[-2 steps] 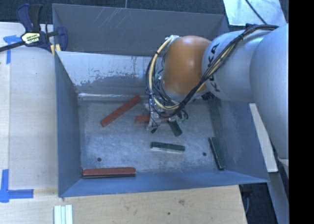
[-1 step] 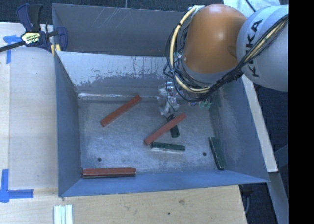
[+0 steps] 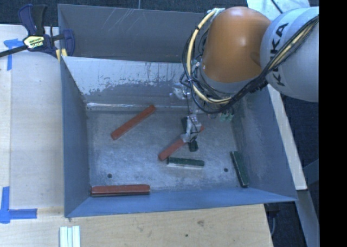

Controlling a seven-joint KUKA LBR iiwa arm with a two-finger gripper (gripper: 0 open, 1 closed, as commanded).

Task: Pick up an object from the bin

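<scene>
Even, moderate light falls from above on the grey metal bin; its back wall shows a pale streaky glare, while the floor under the arm lies in soft shadow. The glossy orange domed wrist cover carries a broad dull highlight

One camera looks down into the grey metal bin from above, slightly from its near side, showing all four walls; the grey robot arm reaches in at right.

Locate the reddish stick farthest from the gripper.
The reddish stick lies along the bin's front wall, camera view's lower left, left of a dark green stick.
</scene>
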